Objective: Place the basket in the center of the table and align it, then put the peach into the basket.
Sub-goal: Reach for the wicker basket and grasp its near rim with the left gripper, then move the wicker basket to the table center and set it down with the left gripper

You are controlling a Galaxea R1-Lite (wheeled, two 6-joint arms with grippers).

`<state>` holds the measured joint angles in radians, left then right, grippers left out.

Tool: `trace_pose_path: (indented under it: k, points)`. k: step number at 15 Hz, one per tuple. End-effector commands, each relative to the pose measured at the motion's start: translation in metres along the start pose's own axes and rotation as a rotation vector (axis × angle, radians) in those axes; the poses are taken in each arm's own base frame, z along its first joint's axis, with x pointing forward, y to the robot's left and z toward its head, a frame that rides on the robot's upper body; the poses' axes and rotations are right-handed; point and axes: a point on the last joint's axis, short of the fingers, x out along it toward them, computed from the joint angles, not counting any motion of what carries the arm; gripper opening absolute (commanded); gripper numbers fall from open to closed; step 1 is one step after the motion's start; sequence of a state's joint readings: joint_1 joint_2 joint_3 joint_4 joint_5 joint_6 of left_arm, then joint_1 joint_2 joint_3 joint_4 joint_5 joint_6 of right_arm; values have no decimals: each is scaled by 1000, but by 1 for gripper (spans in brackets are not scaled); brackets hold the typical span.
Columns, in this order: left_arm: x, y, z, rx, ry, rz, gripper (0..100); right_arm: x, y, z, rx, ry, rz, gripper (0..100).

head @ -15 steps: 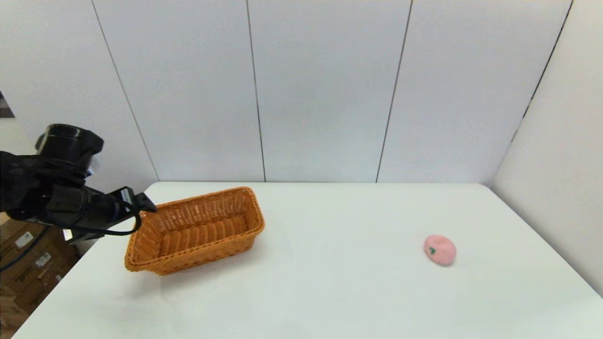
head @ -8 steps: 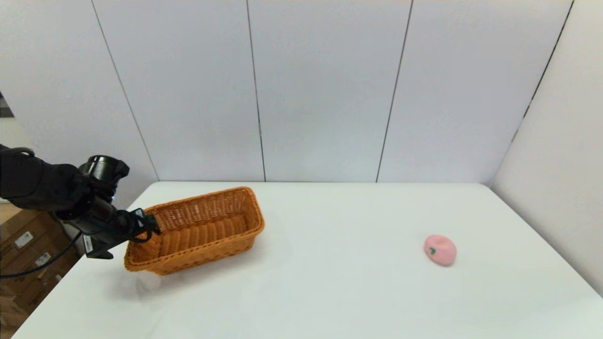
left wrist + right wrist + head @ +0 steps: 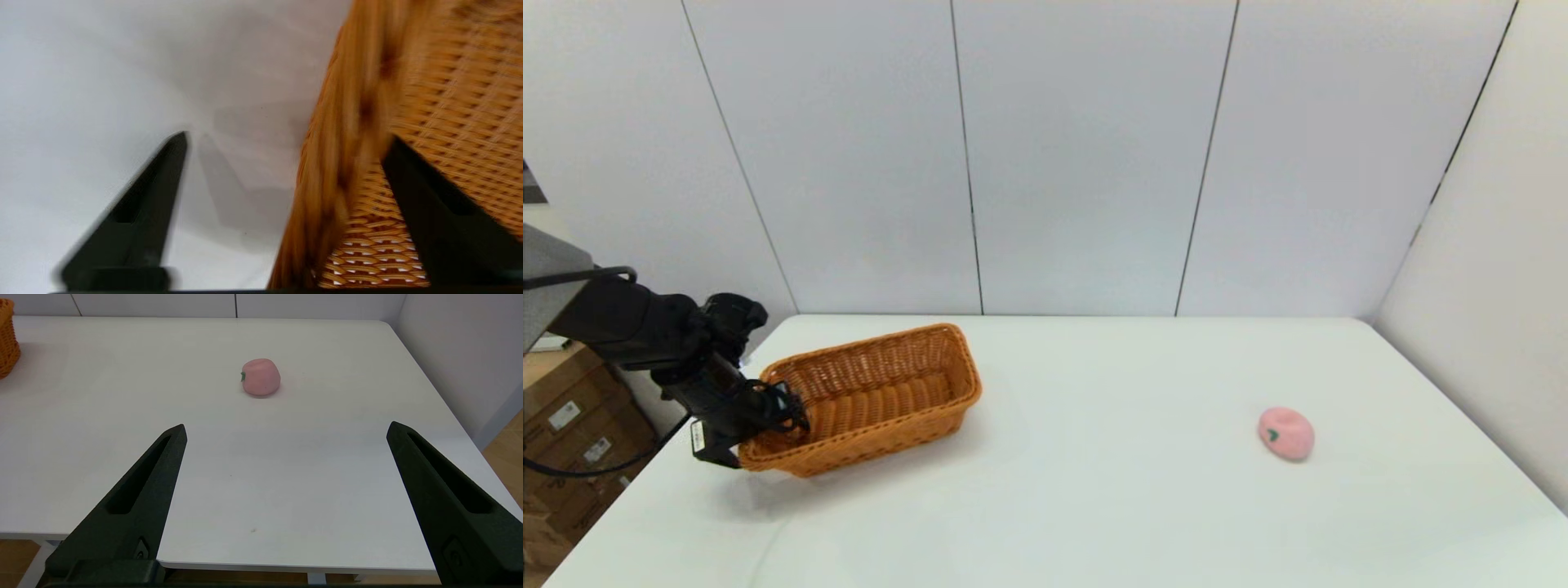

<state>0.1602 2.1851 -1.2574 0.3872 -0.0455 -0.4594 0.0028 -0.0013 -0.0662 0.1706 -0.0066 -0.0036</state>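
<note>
The orange-brown wicker basket [image 3: 874, 396] sits askew at the left of the white table [image 3: 1094, 490]. My left gripper [image 3: 786, 413] is down at its left short end, open. In the left wrist view the left gripper [image 3: 288, 136] straddles the basket's braided rim [image 3: 339, 171], one finger outside over the table and the other inside the basket. The pale-pink peach [image 3: 1285, 434] lies far off at the right. My right gripper [image 3: 286, 425] hangs open before the table's near edge, with the peach [image 3: 260, 377] well ahead of it; it is outside the head view.
White wall panels stand behind the table and along its right side. Cardboard boxes [image 3: 564, 457] sit on the floor beyond the left edge. A corner of the basket [image 3: 6, 339] shows far off in the right wrist view.
My left arm has come down and in toward the basket's left end, so its fingers now straddle the rim. Basket and peach have stayed put.
</note>
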Motion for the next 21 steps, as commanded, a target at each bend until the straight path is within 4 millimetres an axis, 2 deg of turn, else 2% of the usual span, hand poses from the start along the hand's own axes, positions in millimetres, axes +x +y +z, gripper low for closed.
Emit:
trace_pose_path:
  k: [1, 5, 10, 13, 15, 18, 21]
  points:
    - [2, -1, 2, -3, 15, -20, 0, 0, 0, 0, -3, 1, 2, 100]
    - [-8, -3, 4, -11, 71, -108, 0, 0, 0, 0, -4, 1, 2, 100]
    - [-18, 3, 6, -39, 129, -183, 0, 0, 0, 0, -4, 1, 2, 100]
    - [-41, 6, 7, -59, 198, -317, 0, 0, 0, 0, -6, 3, 4, 100]
    - [-56, 3, 2, -20, 232, -323, 0, 0, 0, 0, -10, 3, 2, 100]
    - [-81, -8, -8, 22, 251, -381, 0, 0, 0, 0, -12, 3, 4, 100]
    - [-104, -39, -34, 135, 257, -408, 0, 0, 0, 0, -12, 3, 4, 100]
